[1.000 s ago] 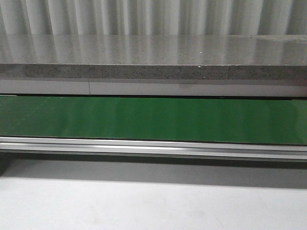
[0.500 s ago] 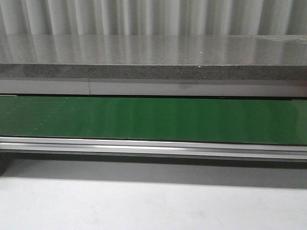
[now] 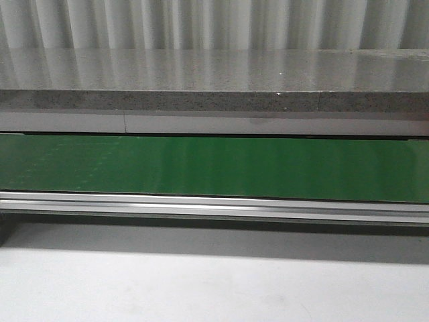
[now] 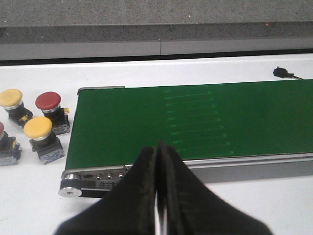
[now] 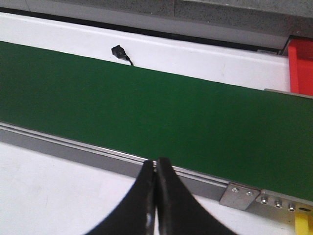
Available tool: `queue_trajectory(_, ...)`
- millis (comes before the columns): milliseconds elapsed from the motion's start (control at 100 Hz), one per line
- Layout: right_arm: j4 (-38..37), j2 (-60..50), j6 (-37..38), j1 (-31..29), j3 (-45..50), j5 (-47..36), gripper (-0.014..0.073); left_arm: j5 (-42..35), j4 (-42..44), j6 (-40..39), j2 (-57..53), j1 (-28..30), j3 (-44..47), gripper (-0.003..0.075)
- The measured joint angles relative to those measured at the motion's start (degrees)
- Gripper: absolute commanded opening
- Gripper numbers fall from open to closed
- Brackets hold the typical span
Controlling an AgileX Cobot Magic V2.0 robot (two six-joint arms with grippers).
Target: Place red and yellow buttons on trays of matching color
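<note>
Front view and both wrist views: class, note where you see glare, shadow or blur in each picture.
Front view: pale vertical glare streaks on the green belt, and a dark shadow band beneath its metal rail. Left wrist view: the left gripper, jaws closed, is a soft dark blur; the buttons are sharp. Right wrist view: the right gripper is similarly blurred, with even lighting.

Both the left gripper (image 4: pixel 159 152) and the right gripper (image 5: pixel 156 165) have their black fingers pressed together, holding nothing.
</note>
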Motion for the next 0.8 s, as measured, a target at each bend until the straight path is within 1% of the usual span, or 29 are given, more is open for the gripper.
queue_trajectory(130, 0.00, -6.59, 0.00, 0.00, 1.58, 2.52, -0.0066, 0.08, 0.00, 0.00, 0.14, 0.00, 0.00, -0.0020)
queue_trajectory(250, 0.00, -8.66, 0.00, 0.00, 1.69, 5.03, -0.0066, 0.08, 0.70, -0.76, 3.19, 0.00, -1.12, -0.0020)
queue_trajectory(340, 0.00, -8.76, 0.00, 0.00, 1.82, 7.04, -0.0066, 0.08, 3.39, -4.17, 7.59, 0.00, -4.04, -0.0020)
queue_trajectory(420, -0.04, -8.76, 0.00, 0.00, 1.90, 8.16, -0.0066, 0.26, 7.01, -8.70, 12.19, 0.00, -7.86, -0.0017)
queue_trajectory(490, -0.04, -8.76, -0.09, 0.00, 1.90, 8.57, -0.0066, 1.37, 9.87, -11.67, 16.81, 0.00, -11.58, 0.0016)
queue_trajectory(510, -0.04, -8.76, -0.09, 0.00, 1.90, 8.65, -0.0066, 1.76, 10.56, -12.28, 18.22, 0.00, -12.33, 0.0042)
queue_trajectory(520, -0.04, -8.76, -0.09, 0.00, 1.90, 8.65, -0.0066, 1.89, 10.71, -12.45, 18.69, 0.00, -13.11, 0.0042)
queue_trajectory(530, -0.04, -8.76, -0.09, 0.00, 1.90, 8.65, -0.0066, 2.03, 10.93, -12.62, 19.62, 0.00, -13.47, 0.0066)
queue_trajectory(550, -0.04, -8.76, -0.09, 0.00, 1.90, 8.79, -0.0066, 2.38, 11.46, -13.13, 20.98, 0.00, -14.60, 0.0085)
queue_trajectory(590, -0.04, -8.76, -0.09, 0.00, 1.90, 8.83, -0.0066, 2.99, 12.39, -13.66, 23.23, 0.00, -16.79, 0.0148)
queue_trajectory(600, -0.13, -8.76, -0.09, 0.00, 1.90, 8.83, -0.0066, 2.97, 12.40, -13.78, 24.14, 0.00, -17.14, 0.0148)
queue_trajectory(620, -0.13, -8.76, -0.09, 0.00, 1.90, 8.93, -0.0066, 3.14, 12.83, -13.90, 25.50, 0.00, -18.17, 0.0198)
queue_trajectory(640, -0.13, -8.76, -0.09, 0.00, 1.90, 8.93, -0.0066, 3.30, 12.97, -14.17, 26.39, 0.16, -19.15, 0.0225)
queue_trajectory(660, -0.13, -8.76, -0.09, 0.00, 1.90, 8.93, -0.0066, 3.44, 13.12, -14.20, 27.69, 0.44, -20.08, 0.0283)
queue_trajectory(690, -0.13, -8.76, -0.09, 0.00, 1.90, 8.93, -0.0066, 3.59, 13.21, -14.35, 29.73, 0.85, -21.23, 0.0328)
queue_trajectory(710, -0.13, -8.76, -0.09, 0.00, 1.90, 8.93, -0.0066, 3.87, 13.21, -14.46, 30.51, 1.28, -22.05, 0.0388)
queue_trajectory(730, -0.13, -8.76, -0.09, 0.00, 1.90, 8.93, -0.0066, 4.01, 13.24, -14.62, 31.64, 1.76, -22.83, 0.0429)
queue_trajectory(760, -0.13, -8.76, -0.09, 0.00, 1.90, 8.97, -0.0066, 4.25, 13.34, -14.60, 33.43, 2.54, -23.77, 0.0466)
queue_trajectory(780, -0.13, -8.76, -0.09, 0.00, 1.90, 9.07, -0.0066, 4.41, 13.34, -14.60, 34.10, 3.22, -24.43, 0.0506)
queue_trajectory(800, -0.13, -8.76, -0.09, 0.00, 1.90, 9.06, -0.0066, 4.56, 13.36, -14.60, 35.07, 3.96, -25.06, 0.0522)
